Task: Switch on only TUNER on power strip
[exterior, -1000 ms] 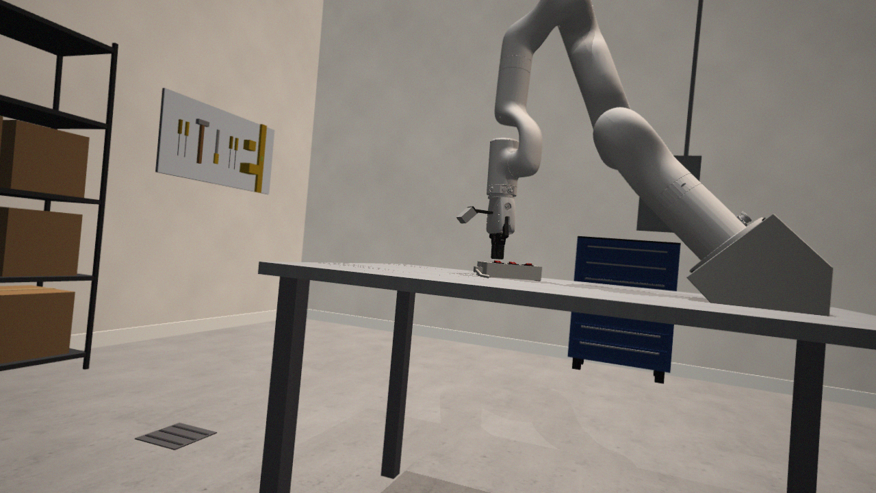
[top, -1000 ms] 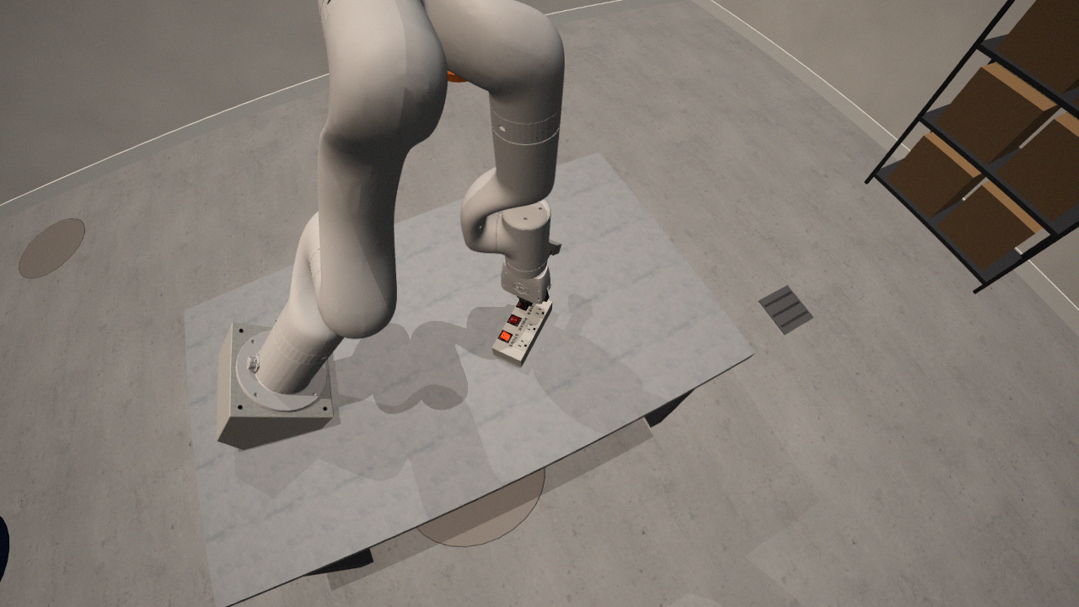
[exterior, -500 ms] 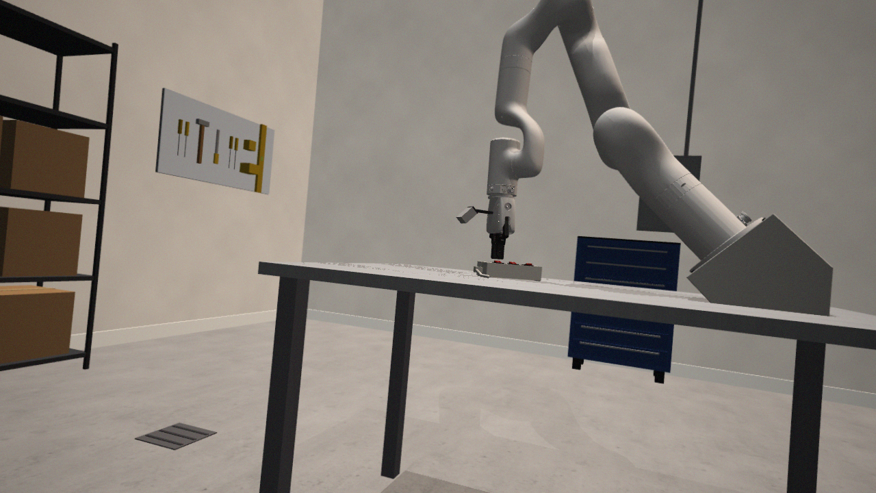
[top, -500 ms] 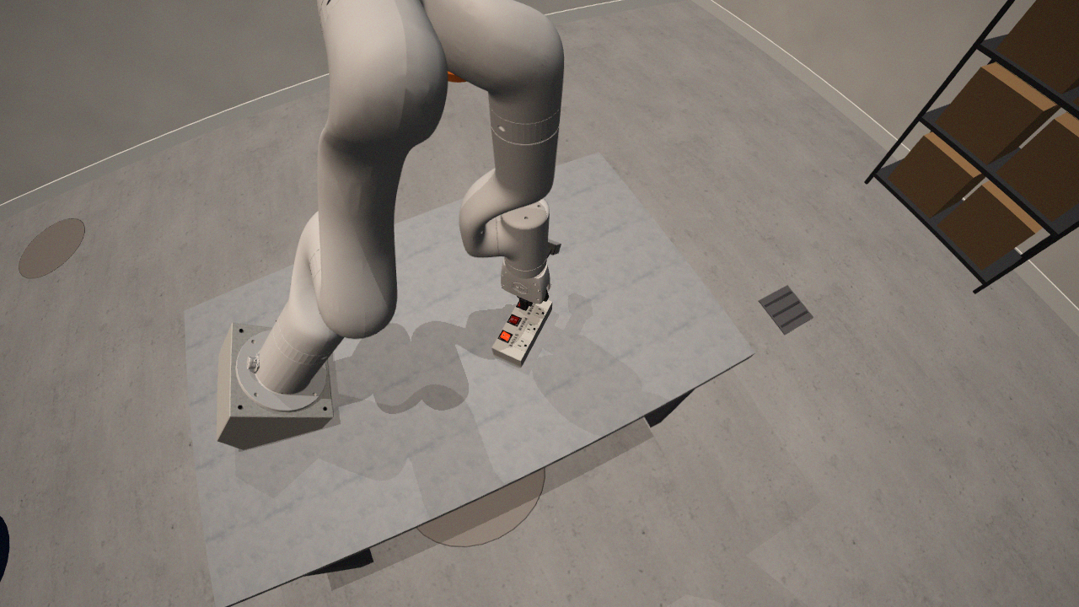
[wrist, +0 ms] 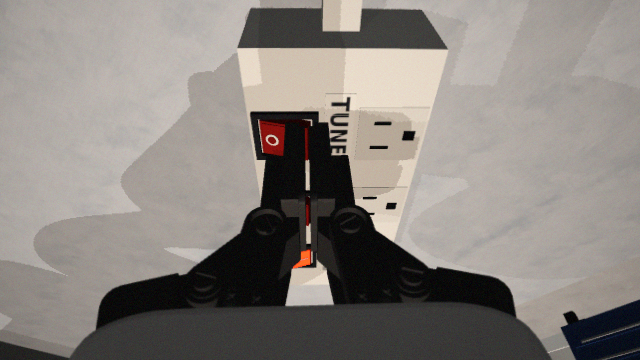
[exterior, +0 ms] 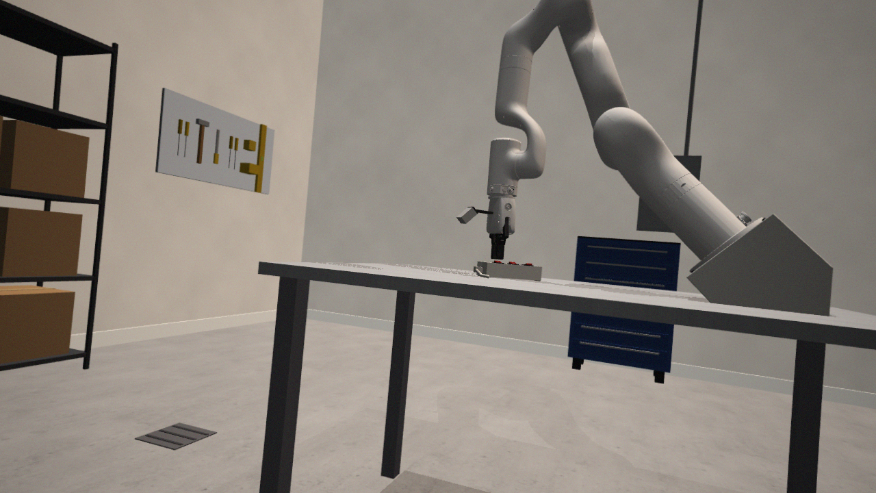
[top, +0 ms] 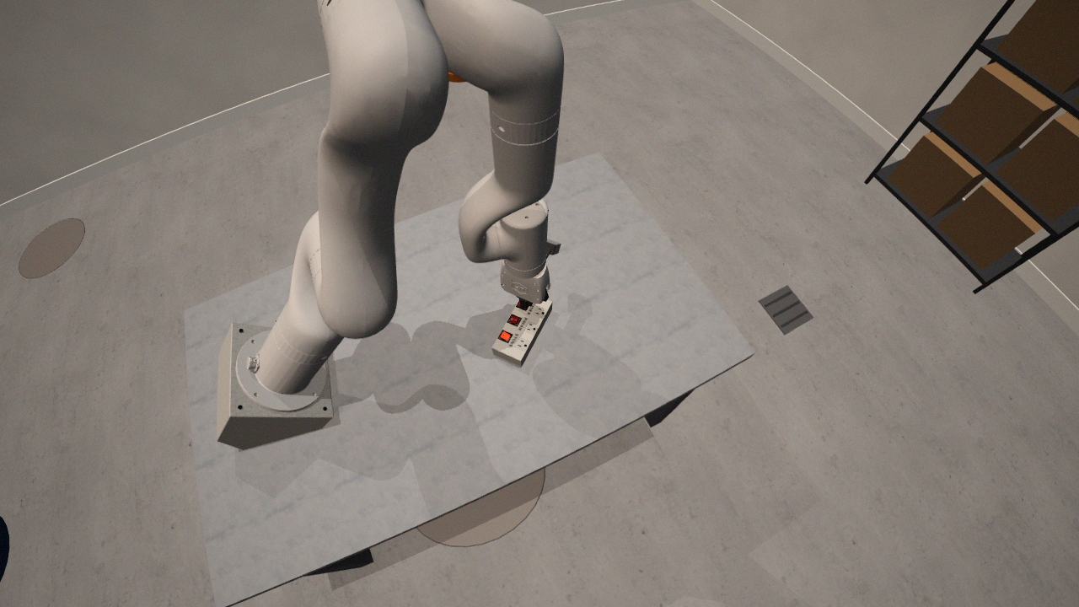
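A cream power strip (top: 529,337) (exterior: 517,271) (wrist: 300,75) lies flat and right way up on the grey table (top: 625,249) (exterior: 367,270) (wrist: 100,100). In the wrist view its farthest switch (wrist: 272,138), dark red with a white "O", sits beside the label "TUNE" (wrist: 340,125), which the fingers partly cover. My gripper (top: 527,303) (exterior: 497,253) (wrist: 307,151) is shut with nothing between its fingers. It points straight down with its tips at the right half of that switch. A dark red middle switch (top: 515,319) and a bright orange near switch (top: 504,335) (wrist: 303,259) also show.
The arm's base (top: 275,384) (exterior: 759,270) is bolted to the table's left part. A short cord stub (wrist: 341,15) sticks out of the strip's far end. A blue drawer cabinet (exterior: 625,306) (wrist: 605,332) stands behind the table, and a shelf rack with boxes (top: 995,136) (exterior: 42,183) off to the side.
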Action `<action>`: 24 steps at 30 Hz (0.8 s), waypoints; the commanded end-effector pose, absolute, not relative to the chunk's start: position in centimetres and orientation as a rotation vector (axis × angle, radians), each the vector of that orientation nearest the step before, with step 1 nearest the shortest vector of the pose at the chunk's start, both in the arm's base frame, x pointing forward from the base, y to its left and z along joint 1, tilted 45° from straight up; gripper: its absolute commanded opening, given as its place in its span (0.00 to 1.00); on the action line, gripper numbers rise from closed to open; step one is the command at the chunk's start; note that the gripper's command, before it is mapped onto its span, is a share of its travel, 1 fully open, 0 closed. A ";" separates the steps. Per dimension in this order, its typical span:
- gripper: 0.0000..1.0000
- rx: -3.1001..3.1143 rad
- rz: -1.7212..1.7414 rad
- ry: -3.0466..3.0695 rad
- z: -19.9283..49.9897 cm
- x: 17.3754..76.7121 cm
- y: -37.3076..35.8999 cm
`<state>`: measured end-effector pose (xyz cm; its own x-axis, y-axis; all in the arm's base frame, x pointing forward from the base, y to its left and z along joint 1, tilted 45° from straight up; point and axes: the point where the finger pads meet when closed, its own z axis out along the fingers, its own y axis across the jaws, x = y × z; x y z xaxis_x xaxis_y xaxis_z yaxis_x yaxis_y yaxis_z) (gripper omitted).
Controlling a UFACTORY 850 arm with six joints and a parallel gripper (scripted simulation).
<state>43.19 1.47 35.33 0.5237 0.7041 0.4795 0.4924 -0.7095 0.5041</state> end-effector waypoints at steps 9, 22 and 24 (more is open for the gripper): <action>0.00 2.450 0.993 0.991 35.0 43.5 1.5; 0.00 2.450 0.993 0.991 34.7 43.9 1.5; 0.00 2.450 0.993 0.991 34.7 43.9 1.5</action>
